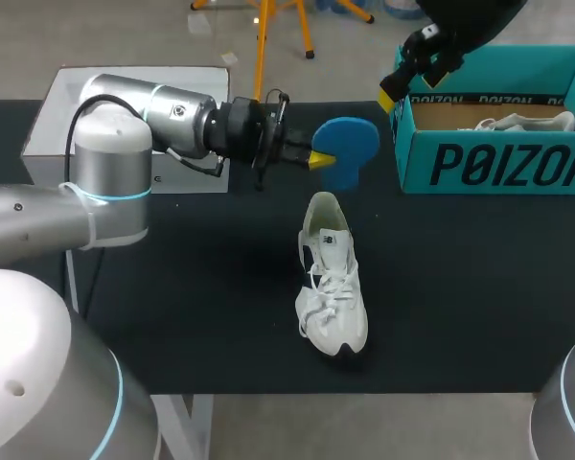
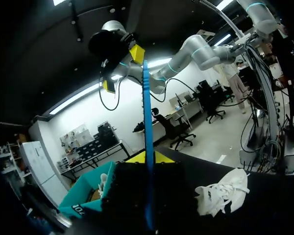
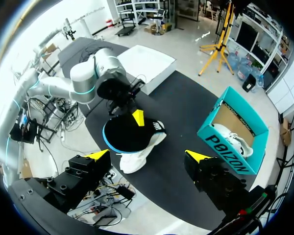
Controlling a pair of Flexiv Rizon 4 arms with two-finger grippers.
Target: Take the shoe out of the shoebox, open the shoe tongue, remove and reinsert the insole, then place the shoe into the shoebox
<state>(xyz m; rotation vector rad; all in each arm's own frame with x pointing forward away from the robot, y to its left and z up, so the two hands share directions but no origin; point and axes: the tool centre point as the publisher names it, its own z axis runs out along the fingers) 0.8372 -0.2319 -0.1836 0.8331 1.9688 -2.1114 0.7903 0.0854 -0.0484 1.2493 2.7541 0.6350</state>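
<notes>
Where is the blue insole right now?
In the head view, the blue insole is pinched in the left gripper, just beyond the heel of the white shoe and left of the teal shoebox.

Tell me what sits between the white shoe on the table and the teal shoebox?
Nothing: in the head view, only bare black table stretches between the white shoe and the teal shoebox.

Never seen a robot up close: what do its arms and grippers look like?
The left arm and right arm are silver-grey tubes with cyan rings. Wrists are black with looping cables; the left gripper and right gripper have black fingers, yellow-tipped.
</notes>
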